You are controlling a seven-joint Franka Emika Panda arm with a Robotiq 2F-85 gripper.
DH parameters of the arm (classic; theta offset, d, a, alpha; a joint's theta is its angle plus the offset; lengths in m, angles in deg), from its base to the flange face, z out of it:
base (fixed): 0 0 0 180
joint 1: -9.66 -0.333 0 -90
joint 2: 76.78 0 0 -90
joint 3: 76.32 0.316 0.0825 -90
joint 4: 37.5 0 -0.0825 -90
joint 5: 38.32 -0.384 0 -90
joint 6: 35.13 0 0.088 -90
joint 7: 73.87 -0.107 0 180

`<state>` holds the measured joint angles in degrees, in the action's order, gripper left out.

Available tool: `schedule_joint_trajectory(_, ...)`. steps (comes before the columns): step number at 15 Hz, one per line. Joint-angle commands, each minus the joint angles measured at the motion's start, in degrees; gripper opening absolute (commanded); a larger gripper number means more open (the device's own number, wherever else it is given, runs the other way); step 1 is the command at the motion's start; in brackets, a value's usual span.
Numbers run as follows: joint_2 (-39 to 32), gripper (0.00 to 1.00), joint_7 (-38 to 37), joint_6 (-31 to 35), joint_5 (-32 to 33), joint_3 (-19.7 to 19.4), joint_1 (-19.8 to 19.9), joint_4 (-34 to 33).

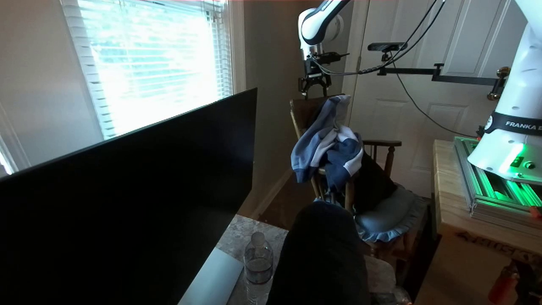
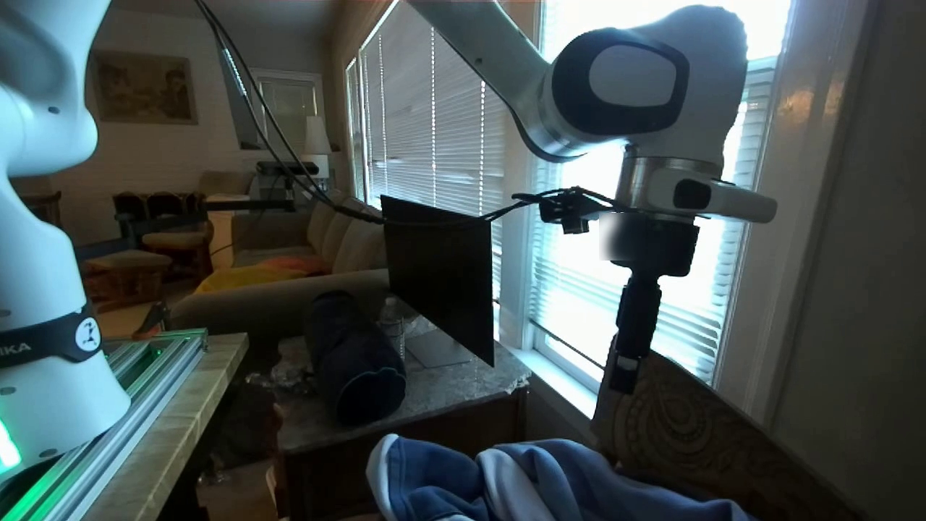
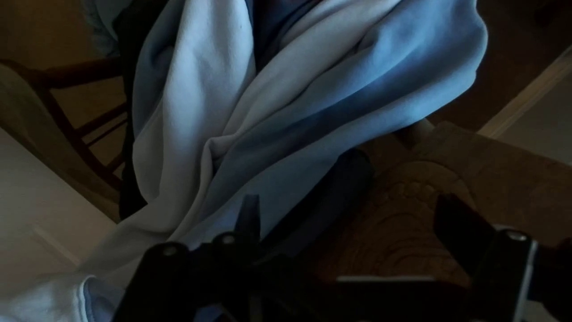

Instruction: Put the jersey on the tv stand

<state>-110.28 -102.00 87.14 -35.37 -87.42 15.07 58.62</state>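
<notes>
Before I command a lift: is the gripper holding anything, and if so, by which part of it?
Nothing is held. The gripper is open by the top of the chair; the jersey hangs draped on the chair, ungripped.

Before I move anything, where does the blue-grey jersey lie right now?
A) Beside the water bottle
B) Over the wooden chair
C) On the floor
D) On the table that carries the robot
B: in an exterior view the jersey is draped over the wooden chair, and the wrist view shows its folds beside the chair's carved back.
</notes>
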Motion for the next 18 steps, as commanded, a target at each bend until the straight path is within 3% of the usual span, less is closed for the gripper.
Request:
schedule_joint_trajectory(1,-0.07,1.00,0.26,-0.17,-0.33,-0.48,-0.39,-0.19)
schedule_joint_trajectory(10,-6.88,1.00,-4.85,11.68,-0.45,-4.58,0.18,-0.52)
schedule_joint_trajectory(18,-12.92,1.00,-9.22,18.15,-1.00,-6.91,0.09,0.12)
